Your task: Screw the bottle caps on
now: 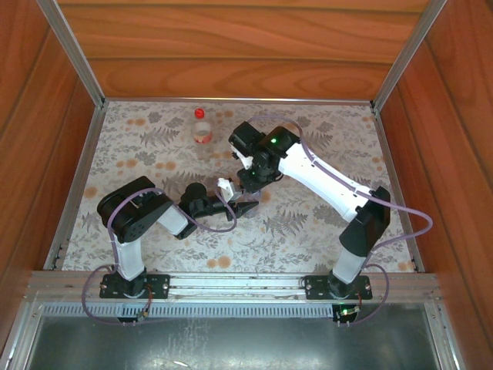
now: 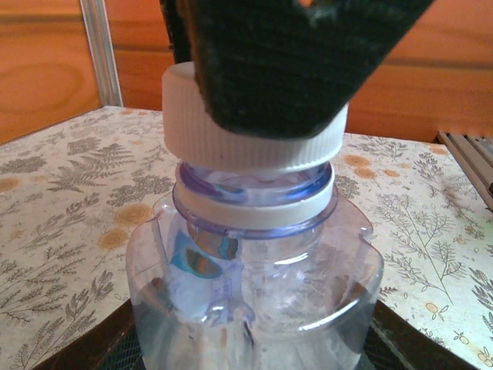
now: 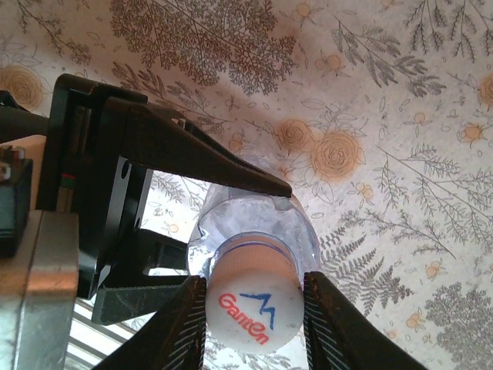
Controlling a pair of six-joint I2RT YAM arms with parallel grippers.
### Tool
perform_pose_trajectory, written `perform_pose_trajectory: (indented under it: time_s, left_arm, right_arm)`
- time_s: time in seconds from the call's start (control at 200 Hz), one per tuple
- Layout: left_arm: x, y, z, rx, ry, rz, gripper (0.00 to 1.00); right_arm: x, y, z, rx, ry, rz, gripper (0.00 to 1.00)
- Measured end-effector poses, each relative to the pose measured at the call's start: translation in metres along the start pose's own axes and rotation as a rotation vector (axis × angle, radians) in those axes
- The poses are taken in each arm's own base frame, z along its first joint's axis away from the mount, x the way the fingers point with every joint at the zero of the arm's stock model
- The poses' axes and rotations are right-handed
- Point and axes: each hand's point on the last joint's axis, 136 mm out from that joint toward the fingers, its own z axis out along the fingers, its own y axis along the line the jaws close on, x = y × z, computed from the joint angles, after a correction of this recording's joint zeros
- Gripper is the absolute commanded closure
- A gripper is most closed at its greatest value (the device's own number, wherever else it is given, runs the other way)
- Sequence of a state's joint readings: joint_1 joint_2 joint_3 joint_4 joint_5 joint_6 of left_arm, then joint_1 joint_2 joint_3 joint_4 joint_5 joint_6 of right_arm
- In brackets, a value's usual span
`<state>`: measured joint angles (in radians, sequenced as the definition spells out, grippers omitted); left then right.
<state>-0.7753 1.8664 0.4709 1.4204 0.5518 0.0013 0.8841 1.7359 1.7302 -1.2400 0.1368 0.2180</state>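
Centre: left end effector (image 3: 231, 231) gripping bluish clear plastic bottle (image 2: 254, 308), right end effector (image 3: 254, 284) pinching its white cap (image 3: 254, 312).
11 o'clock: red-capped labelled clear bottle (image 1: 201, 131).
6 o'clock: bare floral tabletop (image 1: 262, 247).

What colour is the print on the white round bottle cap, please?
Red letters and a blue zigzag on the white plastic cap; right wrist view.

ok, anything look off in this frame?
Nothing spilled or damaged. Only oddity: the white cap rides high on the plain bottle, bare neck showing beneath, so it isn't seated yet. The labelled bottle stands upright, capped.
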Motion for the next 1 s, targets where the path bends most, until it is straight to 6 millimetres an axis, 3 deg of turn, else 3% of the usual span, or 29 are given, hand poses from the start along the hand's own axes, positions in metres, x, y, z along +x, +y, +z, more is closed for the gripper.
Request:
perform_pose_trajectory:
  time_s: [0.36,0.755,0.845,1.0]
  left_arm:
    - [0.0,0.001,-0.0003,-0.002,0.0,-0.018,0.47]
    - [0.0004,0.0028,0.0005,-0.009,-0.004,-0.022,0.47]
    - [0.0003,0.0032,0.0014,-0.008,-0.005,-0.022,0.47]
    - [0.0002,0.0038,0.0021,-0.009,-0.007,-0.022,0.47]
  right_arm:
    - [-0.0006,0.0001,0.0003,-0.016,-0.075,-0.006,0.67]
    - [-0.0033,-0.004,0.0008,0.027,-0.006,0.03,0.67]
    - [-0.003,-0.0057,0.0007,0.044,0.011,0.059,0.63]
    - [0.0051,-0.0068,0.0059,0.058,0.041,0.08,0.43]
